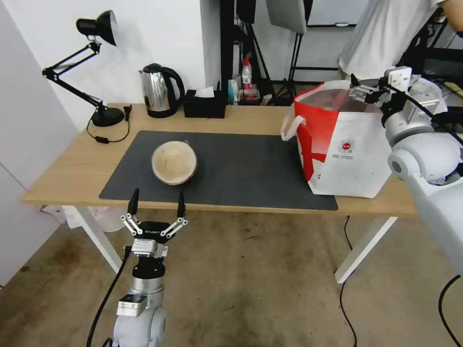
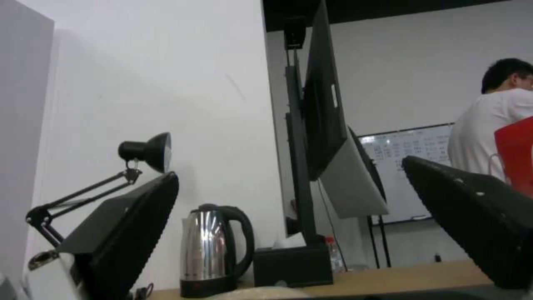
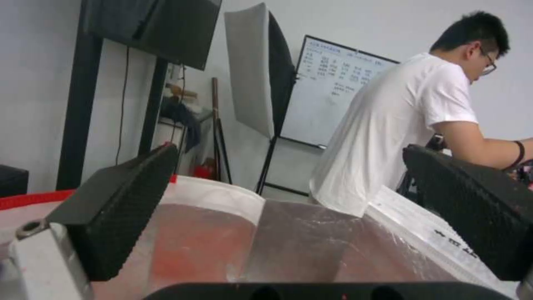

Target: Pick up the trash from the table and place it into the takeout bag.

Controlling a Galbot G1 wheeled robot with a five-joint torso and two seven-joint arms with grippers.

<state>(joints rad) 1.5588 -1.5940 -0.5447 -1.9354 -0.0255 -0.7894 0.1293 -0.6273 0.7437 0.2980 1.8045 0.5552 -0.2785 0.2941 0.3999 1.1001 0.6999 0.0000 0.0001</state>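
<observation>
- One beige bowl (image 1: 174,162) is seen on the table (image 1: 72,168); the left gripper (image 1: 155,202), marked GALBOT, is spread empty before it.
- Right gripper (image 1: 359,89) is held released over the takeout bag (image 1: 345,149), its red logo's print unreadable.

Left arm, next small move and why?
Probably ease the left gripper forward over the table edge toward the round beige bowl. It sits open above and in front of the edge, roughly in line with the bowl on the dark grey mat. The right gripper is open over the takeout bag, holding nothing.
</observation>
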